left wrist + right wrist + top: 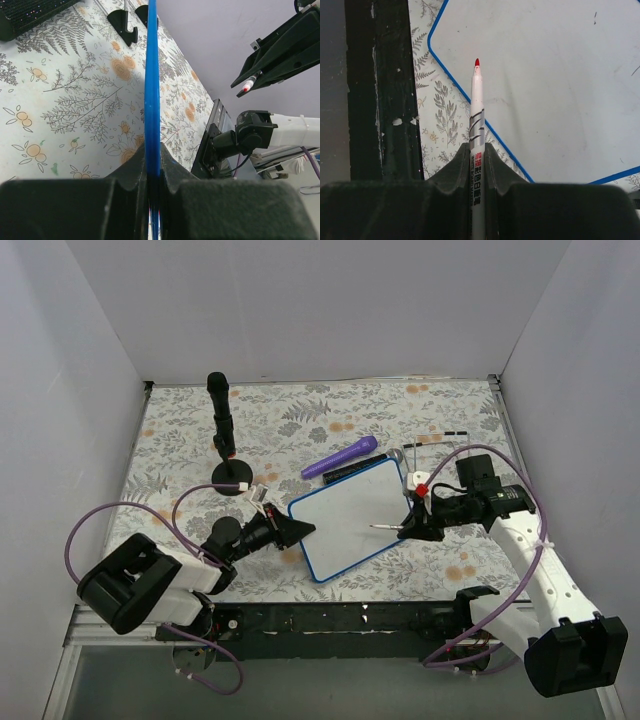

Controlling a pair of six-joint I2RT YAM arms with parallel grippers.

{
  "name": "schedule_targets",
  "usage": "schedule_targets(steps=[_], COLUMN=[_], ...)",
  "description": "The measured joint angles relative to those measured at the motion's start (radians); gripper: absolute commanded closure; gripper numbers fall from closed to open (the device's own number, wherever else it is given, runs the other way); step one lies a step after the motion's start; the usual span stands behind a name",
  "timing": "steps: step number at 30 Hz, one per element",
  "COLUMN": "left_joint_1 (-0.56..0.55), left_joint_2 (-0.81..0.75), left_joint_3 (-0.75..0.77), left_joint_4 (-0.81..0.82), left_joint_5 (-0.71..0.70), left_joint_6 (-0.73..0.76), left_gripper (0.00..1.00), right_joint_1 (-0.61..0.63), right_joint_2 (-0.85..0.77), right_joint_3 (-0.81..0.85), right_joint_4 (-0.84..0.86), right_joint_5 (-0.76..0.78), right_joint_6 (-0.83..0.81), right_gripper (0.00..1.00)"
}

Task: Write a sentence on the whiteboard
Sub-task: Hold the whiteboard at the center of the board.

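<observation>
The whiteboard [350, 520] lay near the middle of the floral mat [300, 420], turned at an angle so that its long sides ran from near left to far right. We saw its blue frame all round a white face that carried only a few faint specks. The left gripper [300, 531] reached in from the near left and was clamped narrowly on the board's left edge; in the left wrist view the blue frame ran straight out from between the closed fingers [125, 185]. The right gripper [405, 528] came in from the right and pinched a red marker [477, 125] tightly, cap off, with the red tip pointing left over the board. In the right wrist view the tip sat above the white face, close to a rounded corner of the frame. From the left wrist view the tip seemed to stand off the surface, though we could not be sure. A purple object [340, 457] lay just beyond the board's far edge, and a black stand [222, 435] stood upright on the far left of the mat.
</observation>
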Motion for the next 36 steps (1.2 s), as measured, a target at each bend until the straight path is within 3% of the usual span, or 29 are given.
schedule_targets(steps=[15, 36], left_joint_1=[-0.027, -0.106], left_joint_2=[0.000, -0.041], left_joint_3=[-0.006, 0.032], left_joint_4=[0.023, -0.071], left_joint_5=[-0.010, -0.104], left_joint_6=[0.042, 0.084], left_gripper=[1.00, 1.00], right_joint_1=[0.121, 0.149], right_joint_2=[0.038, 0.037], right_joint_3=[0.000, -0.021], right_joint_4=[0.070, 0.183], right_joint_5=[0.058, 0.077], right_joint_6=[0.060, 0.145], right_gripper=[0.99, 0.99])
